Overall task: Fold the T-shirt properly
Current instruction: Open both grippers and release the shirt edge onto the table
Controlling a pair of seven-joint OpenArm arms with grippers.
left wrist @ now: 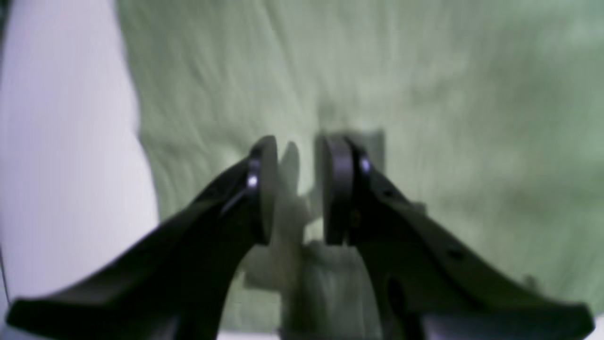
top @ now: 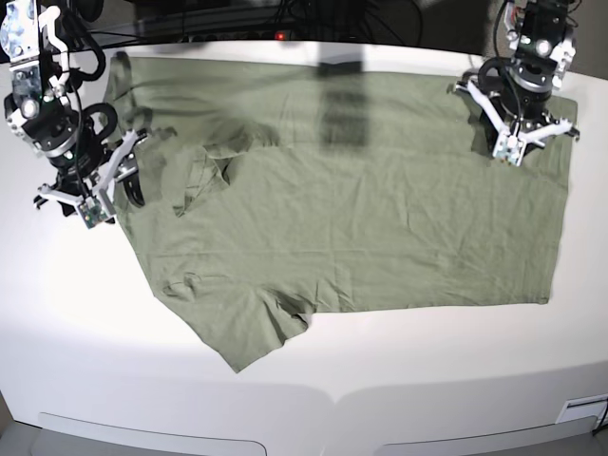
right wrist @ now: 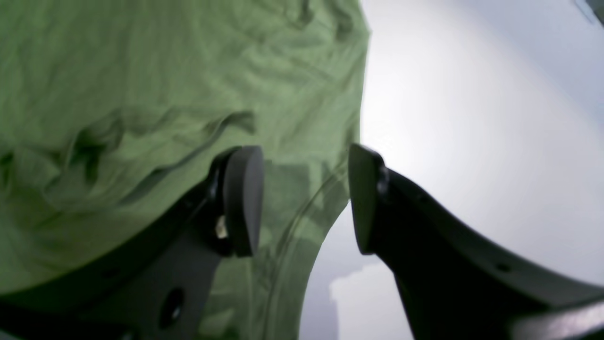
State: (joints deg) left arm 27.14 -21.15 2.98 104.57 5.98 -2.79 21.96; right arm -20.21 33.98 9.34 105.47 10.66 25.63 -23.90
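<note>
so, t-shirt (top: 380, 237) flat on table (top: 85, 351); left jaws part open above it, right jaws released

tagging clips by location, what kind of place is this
Probably a robotics lab bench, not a home: a bare white table, two arms with fingers over a T-shirt, and tangled black cables behind.
</note>
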